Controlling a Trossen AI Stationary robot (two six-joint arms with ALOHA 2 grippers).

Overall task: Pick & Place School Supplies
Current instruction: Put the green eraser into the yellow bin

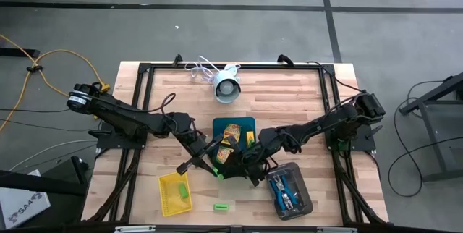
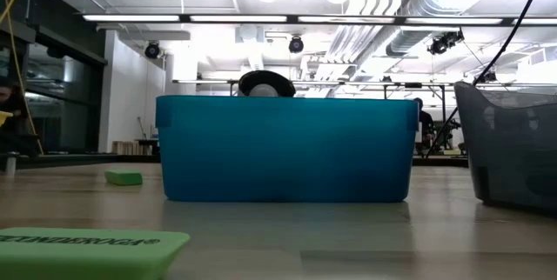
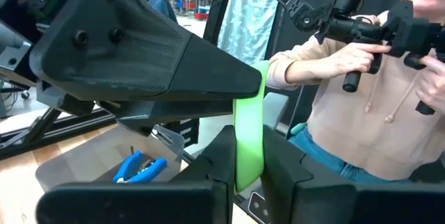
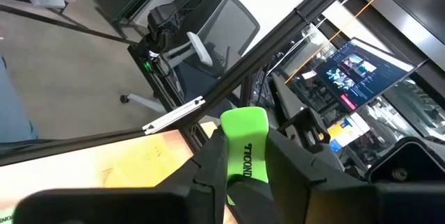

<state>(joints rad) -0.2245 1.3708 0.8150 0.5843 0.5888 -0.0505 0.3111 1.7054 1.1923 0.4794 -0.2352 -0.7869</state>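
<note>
A bright green block [image 1: 217,172] hangs in the air over the near edge of the teal tray [image 1: 249,123], between my two grippers. My left gripper [image 1: 210,163] [image 3: 249,177] comes from the left and is shut on the block [image 3: 249,130]. From the right, my right gripper [image 1: 241,166] [image 4: 243,177] is shut on the same block [image 4: 245,137], whose printed face shows. Three yellow-orange boxes [image 1: 231,132] [image 1: 226,153] lie in the teal tray. Another green block [image 1: 182,188] lies in the yellow tray [image 1: 168,197], and one more [image 1: 221,208] lies flat on the table. My left gripper pinches the green block between its two fingers at one end [image 3: 247,165], one finger on each broad face. The fingers reach in level from the table's left. The block is clear of the table, and its other end [image 3: 256,78] reaches into the right gripper. My right gripper pinches the same block between its two fingers, on the two long edges of its printed face [image 4: 243,161]. The fingers come in level from the table's right. The rounded free end [image 4: 245,118] sticks out past the fingertips, and the block is lifted clear.
A dark grey tray [image 1: 302,198] with blue-handled pliers [image 1: 282,189] [image 3: 139,168] stands at the near right. The white round device [image 1: 227,88] with its cable sits at the far middle. A person [image 3: 361,106] stands beyond the table. The low view shows the teal tray's wall [image 2: 283,150].
</note>
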